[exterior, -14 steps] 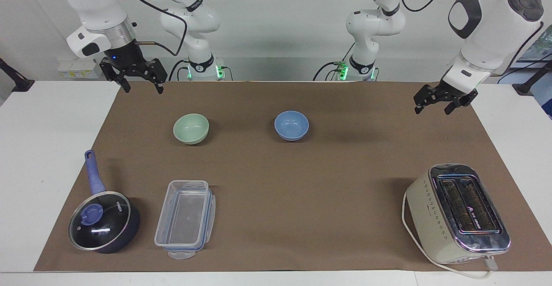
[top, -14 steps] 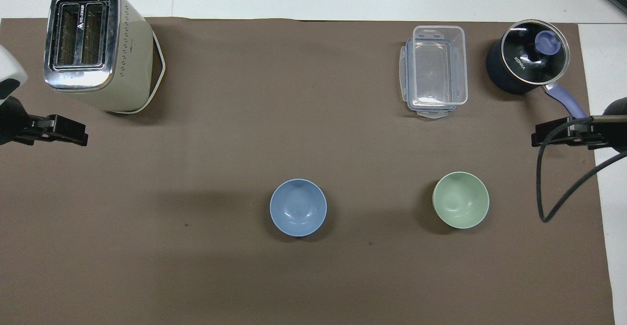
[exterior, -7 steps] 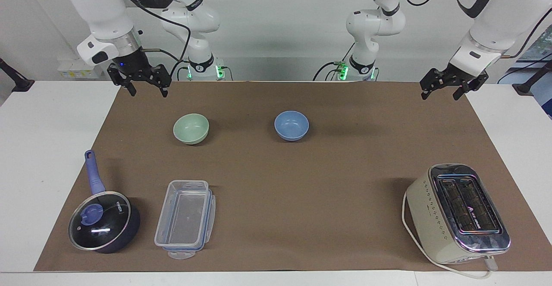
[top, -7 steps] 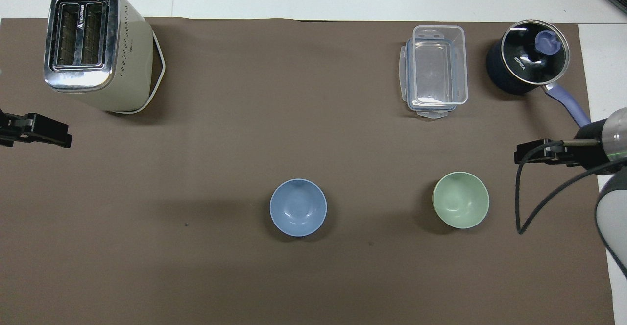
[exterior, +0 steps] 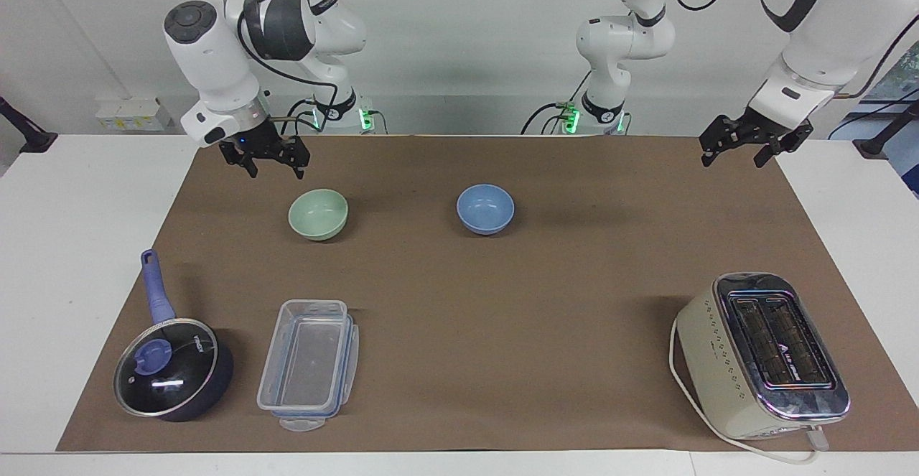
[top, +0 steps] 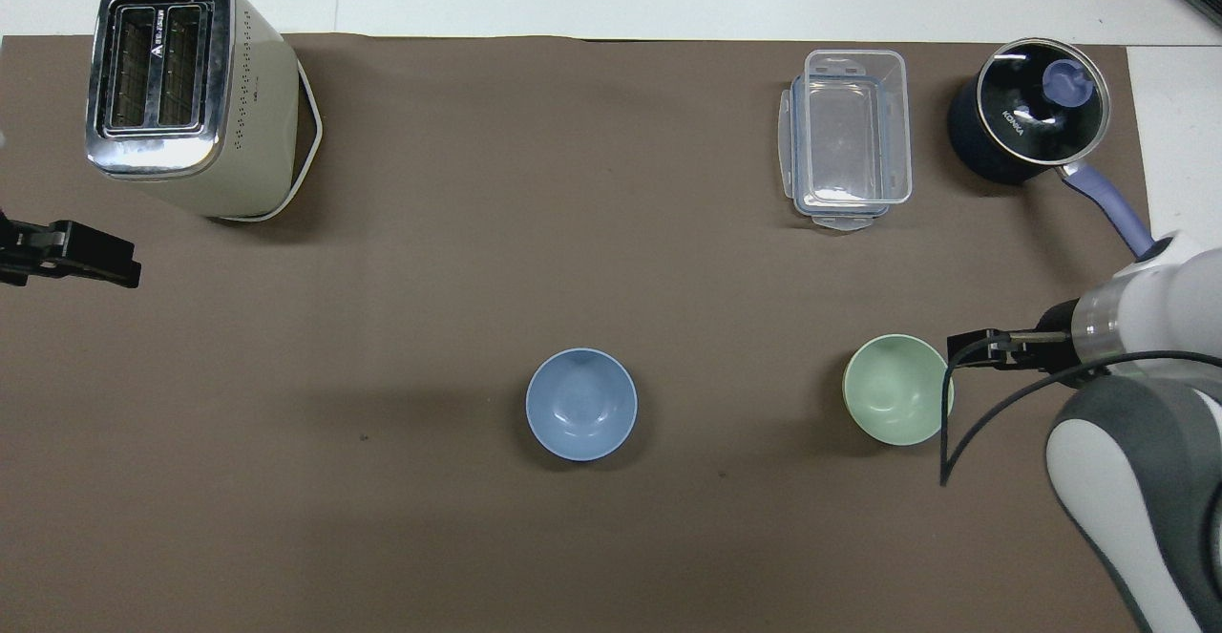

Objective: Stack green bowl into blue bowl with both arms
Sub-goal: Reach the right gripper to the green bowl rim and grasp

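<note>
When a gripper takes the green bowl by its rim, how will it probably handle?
The green bowl looks rigid and thin-walled, so probably light and unlikely to flex in a rim pinch. Its smooth, glossy surface may still let the fingers slide. With a round body narrowing toward the base, it could rock or skid on the brown mat if nudged sideways.

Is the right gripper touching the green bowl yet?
Apart. The facing view shows the right gripper in the air, with bare mat between it and the green bowl.
</note>
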You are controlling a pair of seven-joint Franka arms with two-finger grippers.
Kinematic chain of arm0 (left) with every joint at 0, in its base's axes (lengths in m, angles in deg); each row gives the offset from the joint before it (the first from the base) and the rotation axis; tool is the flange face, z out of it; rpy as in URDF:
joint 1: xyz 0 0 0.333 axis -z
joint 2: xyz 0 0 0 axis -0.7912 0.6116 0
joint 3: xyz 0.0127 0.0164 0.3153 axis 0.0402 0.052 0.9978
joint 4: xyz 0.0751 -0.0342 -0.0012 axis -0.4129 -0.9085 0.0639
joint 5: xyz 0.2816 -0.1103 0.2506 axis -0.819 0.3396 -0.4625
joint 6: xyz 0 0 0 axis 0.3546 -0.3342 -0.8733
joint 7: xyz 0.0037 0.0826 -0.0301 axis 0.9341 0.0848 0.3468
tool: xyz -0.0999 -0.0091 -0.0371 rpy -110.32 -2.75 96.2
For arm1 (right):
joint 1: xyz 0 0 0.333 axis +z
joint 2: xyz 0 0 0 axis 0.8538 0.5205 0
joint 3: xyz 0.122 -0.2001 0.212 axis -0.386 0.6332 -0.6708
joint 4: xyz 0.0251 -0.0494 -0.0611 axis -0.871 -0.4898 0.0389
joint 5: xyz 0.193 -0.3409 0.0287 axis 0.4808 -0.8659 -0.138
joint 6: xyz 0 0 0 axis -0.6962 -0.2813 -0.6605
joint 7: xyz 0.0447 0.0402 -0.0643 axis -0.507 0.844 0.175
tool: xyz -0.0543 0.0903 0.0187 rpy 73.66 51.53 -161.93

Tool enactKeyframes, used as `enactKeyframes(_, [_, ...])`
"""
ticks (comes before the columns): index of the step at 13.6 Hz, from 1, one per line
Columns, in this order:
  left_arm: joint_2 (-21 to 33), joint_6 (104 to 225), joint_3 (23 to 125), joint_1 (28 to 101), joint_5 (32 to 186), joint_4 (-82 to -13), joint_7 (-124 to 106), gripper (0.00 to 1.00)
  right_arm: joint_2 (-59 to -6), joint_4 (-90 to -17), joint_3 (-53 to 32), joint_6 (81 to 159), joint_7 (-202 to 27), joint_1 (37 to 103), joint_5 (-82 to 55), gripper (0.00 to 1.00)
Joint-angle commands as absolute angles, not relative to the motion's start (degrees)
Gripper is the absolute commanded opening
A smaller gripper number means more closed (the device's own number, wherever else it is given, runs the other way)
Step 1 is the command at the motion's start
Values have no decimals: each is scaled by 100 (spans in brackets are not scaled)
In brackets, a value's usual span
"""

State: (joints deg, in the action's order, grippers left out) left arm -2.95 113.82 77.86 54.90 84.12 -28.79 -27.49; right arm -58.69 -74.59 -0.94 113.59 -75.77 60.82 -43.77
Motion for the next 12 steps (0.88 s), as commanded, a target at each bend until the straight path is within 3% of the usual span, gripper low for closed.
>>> enactKeyframes(1, [-262, 11259, 7773, 5467, 8313, -2795, -2776, 100, -6114, -8451, -107, 12212, -7515, 5943, -4434, 100])
enactKeyframes(4, [-262, 11259, 7773, 5467, 8313, -2786, -2776, 100, -6088, -9129, -116, 13180, -7576, 5767, -4443, 100])
enactKeyframes(8, [-262, 11259, 7773, 5467, 8313, -2786, -2776, 100, -5702, -9420, -116, 13927, -7804, 5486, -4443, 100])
enactKeyframes(10, [-262, 11259, 7773, 5467, 8313, -2795, -2776, 100, -5701, -9447, -116, 13929, -7787, 5512, -4443, 100])
enactKeyframes(12, [-262, 11259, 7773, 5467, 8313, -2795, -2776, 100, -5614, -9447, -125, 13938, -7770, 5520, -4443, 90])
